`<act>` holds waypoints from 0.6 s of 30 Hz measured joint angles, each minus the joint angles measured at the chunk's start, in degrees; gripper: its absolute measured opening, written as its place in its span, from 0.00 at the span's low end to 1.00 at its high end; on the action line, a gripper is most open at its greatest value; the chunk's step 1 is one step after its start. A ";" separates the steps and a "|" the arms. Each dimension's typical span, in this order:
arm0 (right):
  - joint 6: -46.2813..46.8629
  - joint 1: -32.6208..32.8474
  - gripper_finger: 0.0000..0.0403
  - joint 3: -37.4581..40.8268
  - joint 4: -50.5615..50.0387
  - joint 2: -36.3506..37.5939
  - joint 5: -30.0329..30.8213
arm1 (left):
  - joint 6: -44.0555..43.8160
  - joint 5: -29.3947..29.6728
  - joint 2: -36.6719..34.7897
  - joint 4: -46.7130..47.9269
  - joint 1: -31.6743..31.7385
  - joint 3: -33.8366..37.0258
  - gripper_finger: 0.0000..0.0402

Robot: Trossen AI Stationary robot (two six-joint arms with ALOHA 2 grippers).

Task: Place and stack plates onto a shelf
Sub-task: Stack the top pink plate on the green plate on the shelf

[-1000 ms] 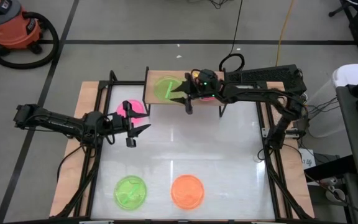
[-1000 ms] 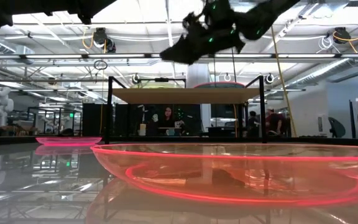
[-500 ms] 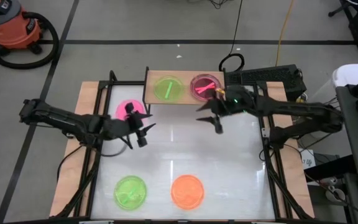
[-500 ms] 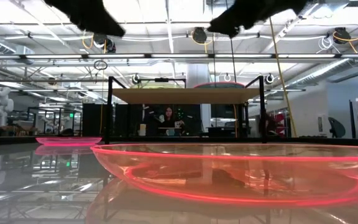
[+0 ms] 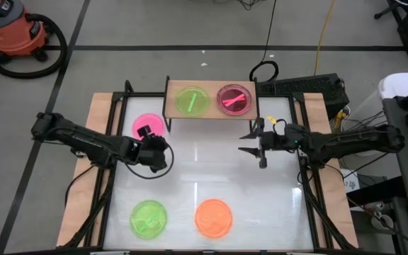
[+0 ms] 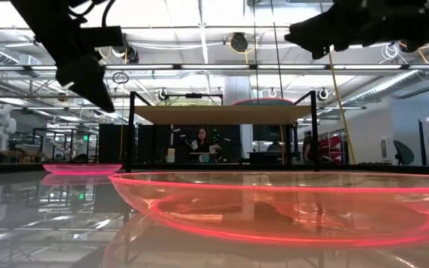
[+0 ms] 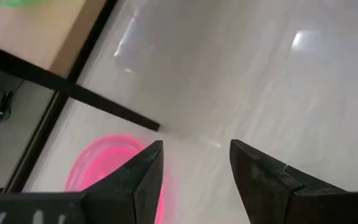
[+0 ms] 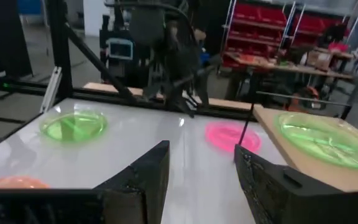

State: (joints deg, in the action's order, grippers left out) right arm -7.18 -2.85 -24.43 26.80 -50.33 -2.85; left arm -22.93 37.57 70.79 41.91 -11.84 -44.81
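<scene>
- The left gripper [image 5: 154,151] hangs over the white table [image 5: 204,177], just beside the pink plate [image 5: 149,126] that lies on the table; its two fingers [image 7: 143,171] stand apart with nothing between them.
- In the left wrist view that pink plate [image 7: 107,168] sits just past the fingertips, close to one black leg [image 7: 98,106] of the shelf [image 7: 48,31]; whether a finger touches the plate's rim is hard to tell from here.
- The right gripper [image 5: 256,144] hovers over the table just in front of the shelf [image 5: 211,100], below its right half. Its fingers [image 8: 148,171] are spread and it holds nothing.
- On the shelf, beyond the right gripper, a green plate [image 5: 191,100] lies on the left half and a dark pink plate [image 5: 234,99] on the right half, side by side and apart.
- Well away from both grippers, near the table's front edge, lie a second green plate [image 5: 148,218] and an orange plate [image 5: 213,217], next to each other without touching.
- In the low view the orange plate [image 6: 274,208] fills the foreground, with the shelf [image 6: 222,113] standing behind it.
</scene>
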 joint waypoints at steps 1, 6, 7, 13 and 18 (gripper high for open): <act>-0.24 0.11 0.40 1.02 1.95 0.02 0.02 | 0.03 -0.01 0.16 -0.18 0.43 0.37 0.47; -0.56 0.11 0.40 2.51 5.01 0.09 -0.03 | 0.95 -0.07 -0.05 -2.23 3.54 3.42 0.47; -0.21 0.11 0.40 2.51 4.68 0.07 -0.06 | 0.71 -0.16 -0.26 -1.78 3.98 4.11 0.47; 0.49 0.09 0.40 2.51 4.64 0.07 -0.11 | -0.09 -2.25 -0.29 -3.86 5.51 7.56 0.47; 0.53 0.09 0.40 2.51 4.64 0.07 -0.11 | 1.43 -3.87 -0.31 -6.09 6.02 10.00 0.47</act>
State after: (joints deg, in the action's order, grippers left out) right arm -6.65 -2.76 -21.91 31.44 -50.26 -2.96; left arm -21.49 33.70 70.48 35.83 -5.81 -34.81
